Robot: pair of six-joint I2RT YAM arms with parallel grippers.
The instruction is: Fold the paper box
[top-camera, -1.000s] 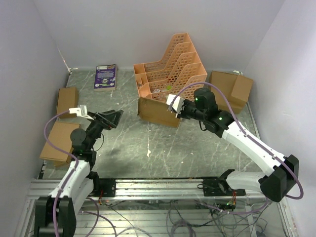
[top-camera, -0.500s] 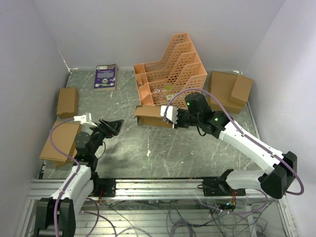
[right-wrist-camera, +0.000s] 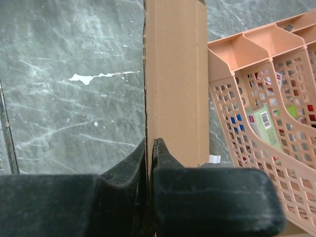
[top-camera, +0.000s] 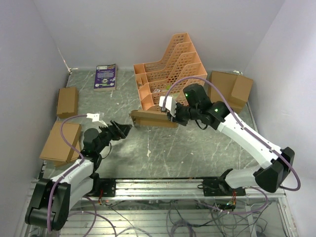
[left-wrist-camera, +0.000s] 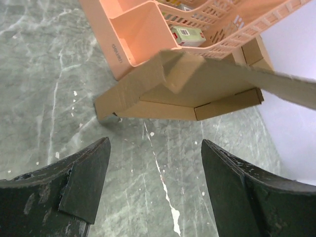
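Where the table meets the white walls, things line its edges. A small carton and a large carton lie along the left side, and a book lies at the far left. The rack stands at the far middle, and a right carton fills the far right corner. Bare green stone shows across the middle and near part, between the two arms.

The box sits just in front of the rack, near the table's centre. Whether it touches the rack cannot be told. The right gripper is at its right end. In the right wrist view, the right gripper is pinched tight on a thin cardboard edge, and the box runs straight away from the fingers with the rack alongside.

The left gripper is to the left of the box and nearer the bases, apart from it. Its fingers stand wide with only stone between them, and they point at the box.

The box is plain brown cardboard, partly folded. It forms a shallow tray with low walls raised, and a loose panel slants up over it. A shadow lies under its left corner. Behind it stands the rack.
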